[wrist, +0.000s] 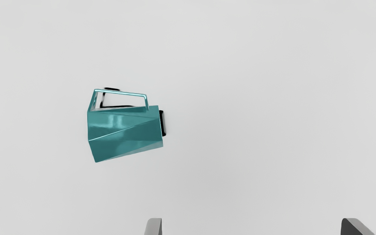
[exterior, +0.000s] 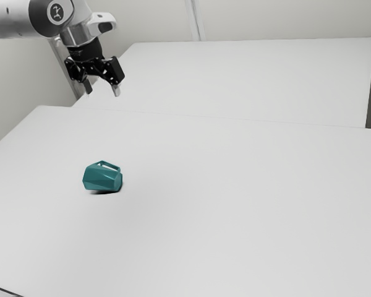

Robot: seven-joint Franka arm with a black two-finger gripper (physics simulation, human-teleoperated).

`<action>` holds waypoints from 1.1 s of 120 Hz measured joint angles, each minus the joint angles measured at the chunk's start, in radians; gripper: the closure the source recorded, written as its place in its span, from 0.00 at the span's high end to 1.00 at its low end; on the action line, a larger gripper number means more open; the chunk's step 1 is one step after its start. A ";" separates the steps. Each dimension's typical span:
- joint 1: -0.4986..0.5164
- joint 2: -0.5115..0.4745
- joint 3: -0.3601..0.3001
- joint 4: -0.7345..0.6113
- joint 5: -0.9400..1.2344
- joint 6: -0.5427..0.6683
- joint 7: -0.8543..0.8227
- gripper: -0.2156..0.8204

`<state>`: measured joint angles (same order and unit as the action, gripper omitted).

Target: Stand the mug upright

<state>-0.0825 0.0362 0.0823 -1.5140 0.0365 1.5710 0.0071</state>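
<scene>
Ext. view: glossy teal faceted mug (exterior: 102, 179) lies on its side on the smooth matte white surface (exterior: 235, 216), toward that view's left, w/ the black 2-finger gripper (exterior: 102, 92) up in the air at upper left, well apart from it. Jaws open, nothing btwn. Wrist view adds detail: slim angular loop handle (wrist: 121, 92), flat triangular facets, hard black shadow.
</scene>
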 joint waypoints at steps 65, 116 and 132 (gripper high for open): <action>0.030 0.056 0.363 -0.079 -0.182 0.112 0.071 0.77; 0.021 0.082 0.591 -0.344 -0.555 0.192 0.332 0.77; 0.022 0.155 0.654 -0.348 -0.667 0.173 0.439 0.77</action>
<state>-0.0607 0.1911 0.7360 -1.8622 -0.6301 1.7436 0.4460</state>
